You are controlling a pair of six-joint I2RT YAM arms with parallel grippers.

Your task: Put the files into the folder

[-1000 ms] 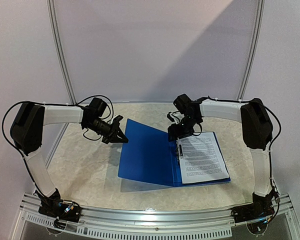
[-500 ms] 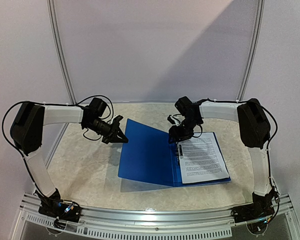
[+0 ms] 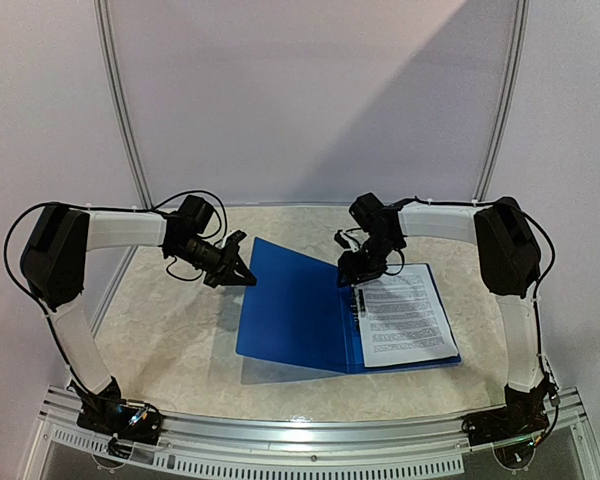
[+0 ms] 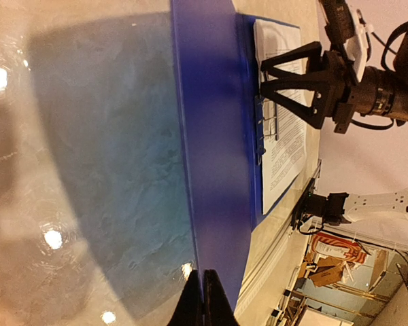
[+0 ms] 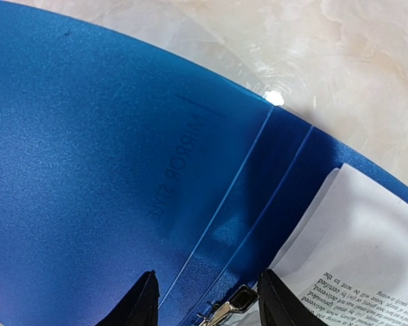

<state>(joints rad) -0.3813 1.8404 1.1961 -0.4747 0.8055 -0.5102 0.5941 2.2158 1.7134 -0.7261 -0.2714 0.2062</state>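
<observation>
Two files [image 3: 405, 318] noted flat on the right half of the open folder [image 3: 295, 310], just right of the right gripper [image 3: 352, 275]. Hovers there over the metal spine clip [image 5: 224, 314], fingers spread, clip between them. Reaches in from the right along the far edge, wrist bent down. Pinches the folder's raised left half at its left edge with the left gripper [image 3: 242, 273], fingers pressed together. Comes in from the left, elbow high above the marble-patterned table [image 3: 170, 330].

Light: soft and bright from above, you see well | Shadow: dark patch beside the folder [image 3: 290, 300] | Glare: white spots on the shiny tabletop [image 4: 27, 204]
</observation>
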